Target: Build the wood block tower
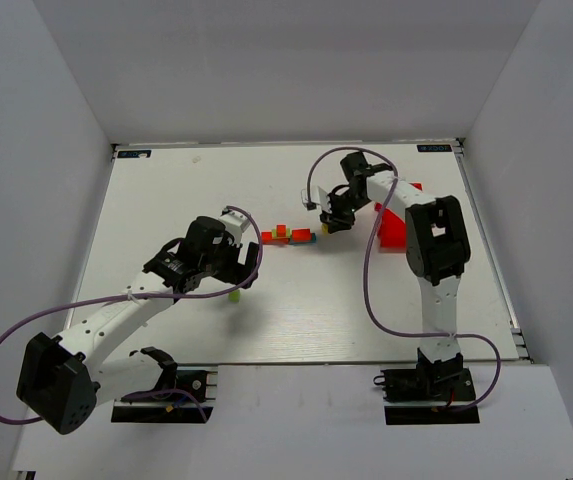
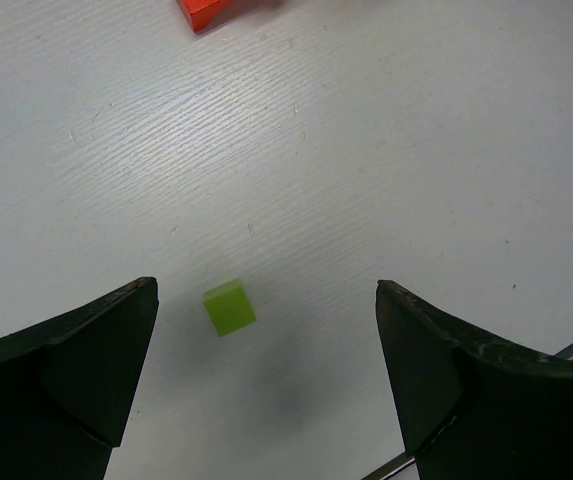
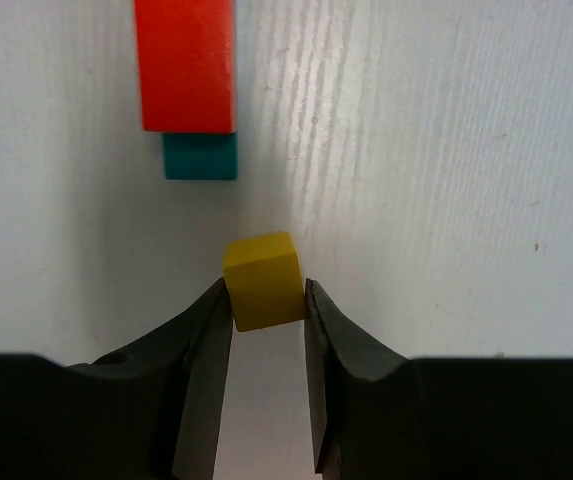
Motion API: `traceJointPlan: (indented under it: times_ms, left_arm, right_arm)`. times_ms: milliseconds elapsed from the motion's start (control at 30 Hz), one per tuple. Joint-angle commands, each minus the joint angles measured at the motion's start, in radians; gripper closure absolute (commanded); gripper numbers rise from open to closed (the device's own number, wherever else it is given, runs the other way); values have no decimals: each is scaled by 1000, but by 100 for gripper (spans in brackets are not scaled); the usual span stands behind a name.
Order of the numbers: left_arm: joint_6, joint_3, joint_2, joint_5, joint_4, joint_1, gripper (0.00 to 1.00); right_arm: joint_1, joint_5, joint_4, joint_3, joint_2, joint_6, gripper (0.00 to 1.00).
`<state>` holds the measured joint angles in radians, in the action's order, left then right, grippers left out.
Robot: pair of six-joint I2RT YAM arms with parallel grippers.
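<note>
Right wrist: right fingers (image 3: pixel 201 370) pinch yellow cube (image 3: pixel 262 280), perhaps above table (image 3: pixel 446 200).

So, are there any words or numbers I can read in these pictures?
Nothing readable.
far-left corner label on the table: too small to read.
far-right corner label: too small to read.
yellow cube, green cube: no writing.

The white surface (image 1: pixel 156 190) carries a lone green cube (image 2: pixel 229 306) toward the near side, a low row of red, yellow and teal blocks (image 1: pixel 288 237) near the middle, and a red tray (image 1: pixel 394 233) at right.
</note>
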<state>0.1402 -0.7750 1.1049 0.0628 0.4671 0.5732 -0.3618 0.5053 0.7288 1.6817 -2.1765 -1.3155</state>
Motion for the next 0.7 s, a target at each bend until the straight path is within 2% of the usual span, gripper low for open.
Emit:
traceJointPlan:
  times_ms: [0,267,667]
  left_arm:
    - [9,-35,-23,-8,-2,-3,0]
    - [9,-35,-23,-8,-2,-3,0]
    - [9,-35,-33,-8,-2,-3,0]
  right_arm:
    - [-5,81,3,-22,137,37,92]
    - [-48,104,-29,-83,242,136,94]
    - [-153,21,-86,-34,182,301,94]
